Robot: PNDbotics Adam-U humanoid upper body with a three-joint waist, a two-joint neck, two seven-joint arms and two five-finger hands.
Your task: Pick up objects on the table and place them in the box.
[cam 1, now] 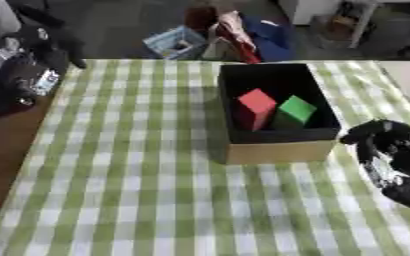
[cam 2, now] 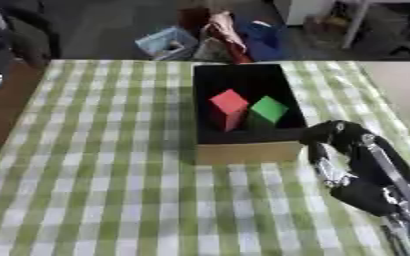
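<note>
A cardboard box (cam 1: 278, 152) with a black inside stands on the green-and-white checked cloth (cam 1: 138, 190), right of the middle. Inside it a red block (cam 1: 257, 107) stands beside a green block (cam 1: 296, 111), which sits to its right. My right hand (cam 2: 359, 190) hovers just right of the box's near right corner. Its fingers (cam 2: 327, 136) are relaxed and bent slightly toward the box wall, and they hold nothing. My left hand shows at the left edge of both views. I see no loose object lying on the cloth.
My dark left hand hovers over the bare brown table strip at the far left. Beyond the far edge, on the floor, sit a blue basket (cam 1: 178, 42) and red and blue items (cam 1: 261, 35).
</note>
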